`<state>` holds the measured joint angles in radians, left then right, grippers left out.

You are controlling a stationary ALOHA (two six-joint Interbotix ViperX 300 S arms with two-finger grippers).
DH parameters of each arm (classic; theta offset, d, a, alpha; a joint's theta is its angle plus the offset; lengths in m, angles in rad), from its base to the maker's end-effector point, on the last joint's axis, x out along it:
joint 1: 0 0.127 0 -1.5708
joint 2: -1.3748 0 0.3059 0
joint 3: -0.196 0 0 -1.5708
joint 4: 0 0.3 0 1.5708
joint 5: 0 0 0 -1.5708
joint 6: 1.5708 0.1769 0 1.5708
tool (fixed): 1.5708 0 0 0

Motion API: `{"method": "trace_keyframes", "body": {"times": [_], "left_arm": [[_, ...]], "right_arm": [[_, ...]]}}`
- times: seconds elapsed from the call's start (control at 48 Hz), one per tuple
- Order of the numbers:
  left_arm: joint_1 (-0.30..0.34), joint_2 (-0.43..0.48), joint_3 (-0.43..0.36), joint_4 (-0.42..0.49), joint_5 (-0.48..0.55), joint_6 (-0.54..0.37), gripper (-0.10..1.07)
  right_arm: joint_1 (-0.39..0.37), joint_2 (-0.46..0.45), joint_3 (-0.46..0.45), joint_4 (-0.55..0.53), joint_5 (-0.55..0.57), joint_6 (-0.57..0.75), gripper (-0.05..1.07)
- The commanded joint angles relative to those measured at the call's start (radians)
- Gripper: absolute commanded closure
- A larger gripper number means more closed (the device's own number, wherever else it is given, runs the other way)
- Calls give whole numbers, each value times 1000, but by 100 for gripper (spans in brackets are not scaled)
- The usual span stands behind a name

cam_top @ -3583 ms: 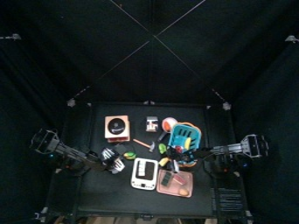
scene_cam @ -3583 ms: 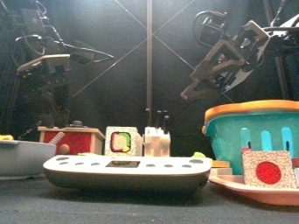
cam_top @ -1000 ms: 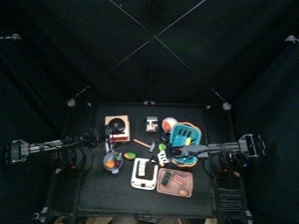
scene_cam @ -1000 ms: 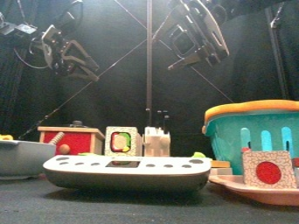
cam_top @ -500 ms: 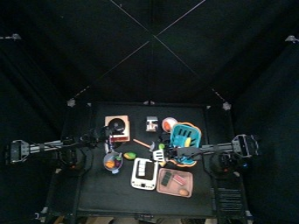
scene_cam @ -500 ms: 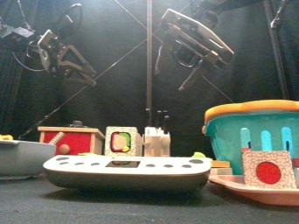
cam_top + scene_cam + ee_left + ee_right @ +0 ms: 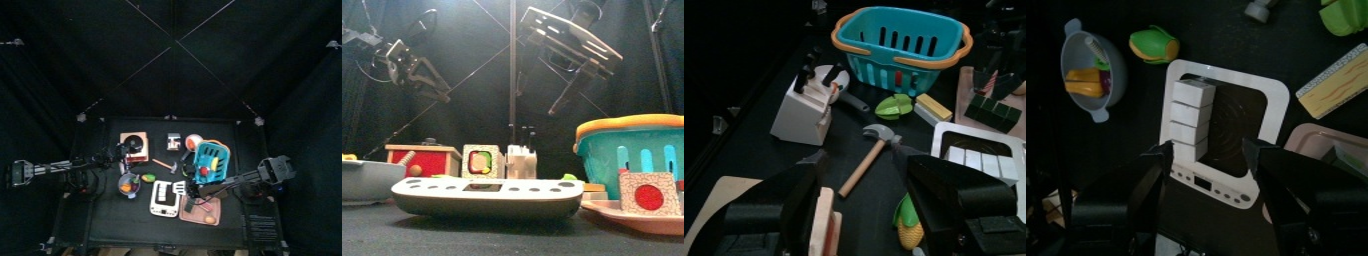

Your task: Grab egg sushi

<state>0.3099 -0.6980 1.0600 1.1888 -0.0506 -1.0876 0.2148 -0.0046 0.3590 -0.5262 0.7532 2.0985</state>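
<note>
The right hand (image 7: 1211,150) hangs above the bench (image 7: 104,205) with its jaws spread wide and nothing between them. In its wrist view it sits over the white keypad (image 7: 1213,125), not over the egg sushi (image 7: 1344,80). The sushi lies flat on the bench just off one edge of the keypad, close to the pink tray (image 7: 1331,140). In the top view it would be at roughly 1 o'clock from the keypad, towards the blue basket (image 7: 210,155), though the arm hides it there.

The main risk is a straight descent from here, which would land the jaws on the keypad. Even after a sideways shift, jaws this wide could catch the tray rim or the keypad edge. They might also nudge the low sushi away instead of closing around it, since it gives little height to grip.

The left hand (image 7: 871,185), also wide and empty, rests at 9 o'clock, well apart.
</note>
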Motion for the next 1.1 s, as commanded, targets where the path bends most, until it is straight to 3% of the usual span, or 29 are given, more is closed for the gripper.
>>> {"method": "trace_keyframes", "body": {"times": [0.0,0.208,0.312,0.521,0.688,1.083], "left_arm": [[-3,0,-12,-2,-2,2,7],[-2,0,-6,-2,-2,3,7],[-2,0,-5,-2,0,3,7],[-2,0,-8,2,0,3,7],[2,0,-8,2,0,5,7],[0,0,-2,-2,35,5,7]], "right_arm": [[17,-6,-31,-14,8,32,12],[34,14,-83,55,101,14,12],[34,14,-84,38,140,11,12],[25,-25,-35,41,31,-152,12],[-43,-64,0,63,-14,-391,12],[-178,-103,12,189,-11,-1137,12]]}}
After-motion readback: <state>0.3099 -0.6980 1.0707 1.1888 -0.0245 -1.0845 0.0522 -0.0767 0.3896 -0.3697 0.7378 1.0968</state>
